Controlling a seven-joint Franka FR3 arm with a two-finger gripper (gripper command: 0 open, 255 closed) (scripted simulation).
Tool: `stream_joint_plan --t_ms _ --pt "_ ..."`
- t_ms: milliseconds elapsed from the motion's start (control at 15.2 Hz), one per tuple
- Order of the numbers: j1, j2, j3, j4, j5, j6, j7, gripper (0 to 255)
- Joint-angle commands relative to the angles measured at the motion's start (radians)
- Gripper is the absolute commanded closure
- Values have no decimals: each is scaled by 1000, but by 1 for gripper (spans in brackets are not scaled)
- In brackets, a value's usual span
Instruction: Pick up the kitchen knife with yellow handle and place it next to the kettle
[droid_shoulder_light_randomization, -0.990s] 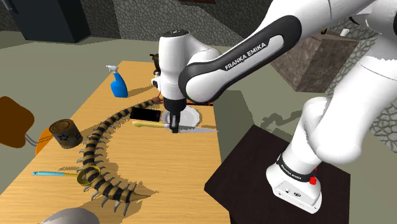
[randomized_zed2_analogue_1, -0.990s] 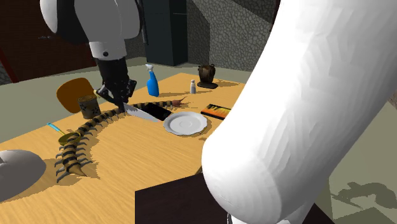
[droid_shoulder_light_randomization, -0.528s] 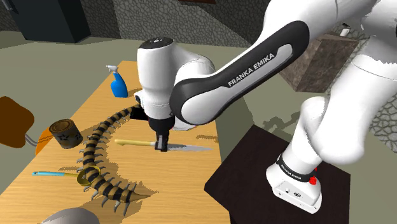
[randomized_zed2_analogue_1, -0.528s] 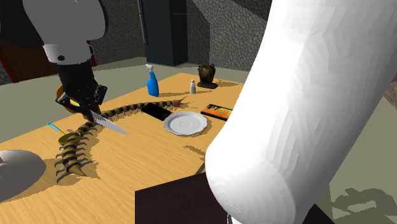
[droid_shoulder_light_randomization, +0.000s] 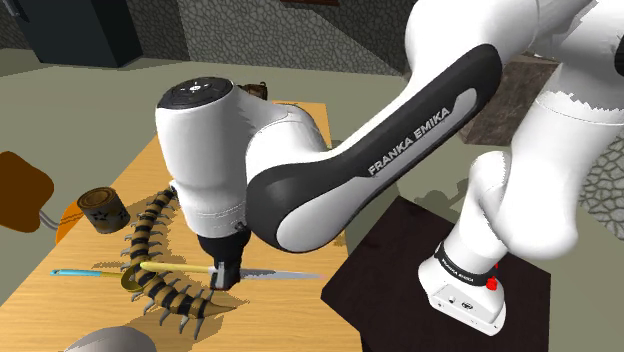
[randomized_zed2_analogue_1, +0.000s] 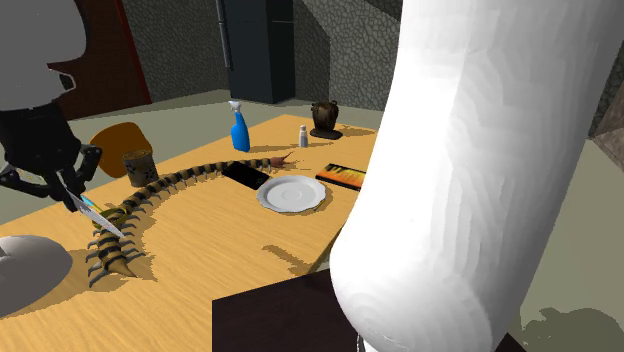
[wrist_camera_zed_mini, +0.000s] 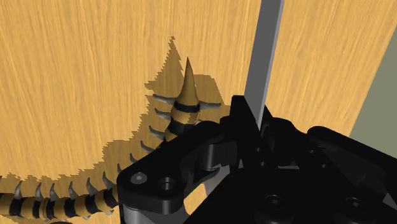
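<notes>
The pick-up is judged done. The knife (droid_shoulder_light_randomization: 175, 267) is pinched where its yellowish handle meets the blade by the closed fingers of the gripper (droid_shoulder_light_randomization: 222, 275). It is carried level and clear of the table (randomized_zed2_analogue_1: 230, 240), above the tail end of the striped centipede toy (droid_shoulder_light_randomization: 148, 230). In the wrist view the grey blade (wrist_camera_zed_mini: 264, 57) is seen rising from between the black fingers.

The set-down is left. The knife is yet to be brought beside the pale rounded thing (randomized_zed2_analogue_1: 25, 262) at the second exterior view's left edge, which is taken here for the kettle. It is then to be lowered and released. The knife is near that thing but not yet next to it.

Across the second exterior view, left to right, one of each is counted:
- the pale kettle
- the held knife
- an orange-brown flat thing (randomized_zed2_analogue_1: 115, 143)
- a tin can (randomized_zed2_analogue_1: 137, 166)
- the centipede toy
- a blue spray bottle (randomized_zed2_analogue_1: 239, 128)
- a black phone (randomized_zed2_analogue_1: 245, 175)
- a white plate (randomized_zed2_analogue_1: 291, 193)
- a small shaker (randomized_zed2_analogue_1: 303, 136)
- a dark jug (randomized_zed2_analogue_1: 323, 118)
- an orange-and-black box (randomized_zed2_analogue_1: 340, 176)

In the shoulder view one ladle-like utensil with a blue handle (droid_shoulder_light_randomization: 75, 272) and a round yellow end is also counted, beside the toy.
</notes>
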Motion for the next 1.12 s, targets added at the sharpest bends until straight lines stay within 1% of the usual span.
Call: stream_joint_plan --t_ms 0,462,660,726,1056 --pt "27 51 19 50 -26 -5 62 255" --pt "139 217 60 259 -115 -69 247 255" --pt "197 298 66 369 -154 -109 316 255" --pt "225 337 67 423 -171 -129 344 255" --pt "231 366 58 395 -188 -74 355 255"
